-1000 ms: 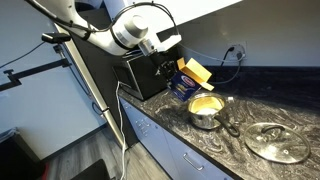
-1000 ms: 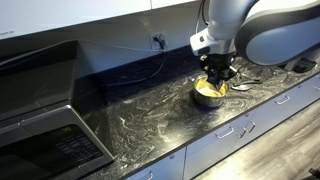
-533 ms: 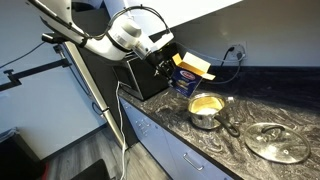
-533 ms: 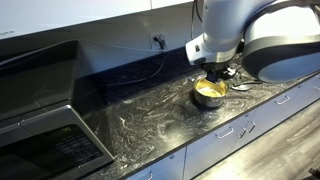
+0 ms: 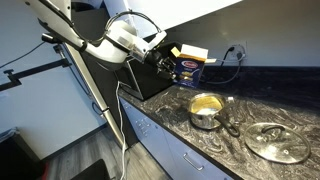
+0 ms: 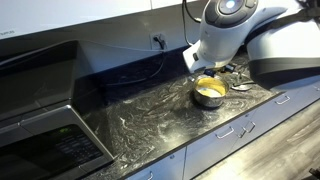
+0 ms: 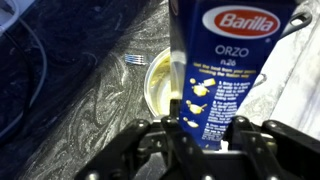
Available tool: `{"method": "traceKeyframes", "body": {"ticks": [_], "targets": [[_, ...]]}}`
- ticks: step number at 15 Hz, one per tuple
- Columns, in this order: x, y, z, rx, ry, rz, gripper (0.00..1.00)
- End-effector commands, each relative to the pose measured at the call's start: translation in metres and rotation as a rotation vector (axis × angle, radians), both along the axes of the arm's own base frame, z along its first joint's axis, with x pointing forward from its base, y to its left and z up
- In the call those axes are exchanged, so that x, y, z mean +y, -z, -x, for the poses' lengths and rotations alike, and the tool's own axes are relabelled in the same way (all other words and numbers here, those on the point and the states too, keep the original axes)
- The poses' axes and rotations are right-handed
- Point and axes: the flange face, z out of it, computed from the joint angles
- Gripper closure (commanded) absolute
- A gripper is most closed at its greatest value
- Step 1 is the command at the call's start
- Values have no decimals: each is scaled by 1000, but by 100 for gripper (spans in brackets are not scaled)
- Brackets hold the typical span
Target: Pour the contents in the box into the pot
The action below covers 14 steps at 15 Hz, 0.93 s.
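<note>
Clearly, your wrist view shows the gripper [image 7: 205, 128] clamping the box [image 7: 228, 60] beside the pot [image 7: 148, 80] holding the contents [image 7: 162, 90]; in an exterior view the arm [image 6: 225, 35] hides the box.

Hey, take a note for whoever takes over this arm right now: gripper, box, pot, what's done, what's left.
Gripper: shut on the box, held roughly upright in the air, off to one side of the pot.
Pot: on the counter, pale yellow contents inside.
Done: the pour looks made.
Left: can't tell if the box is empty; if so, probably set it down.
</note>
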Motion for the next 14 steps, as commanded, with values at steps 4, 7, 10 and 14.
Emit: {"method": "traceKeyframes", "body": {"ticks": [4,7,10,14], "targets": [[26,7,12,-109,-203,173,87],[48,25,15,-158,-291,220,87],[69,52,22,-213,-354,239,87],[90,89,32,-271,-414,236,87]]}}
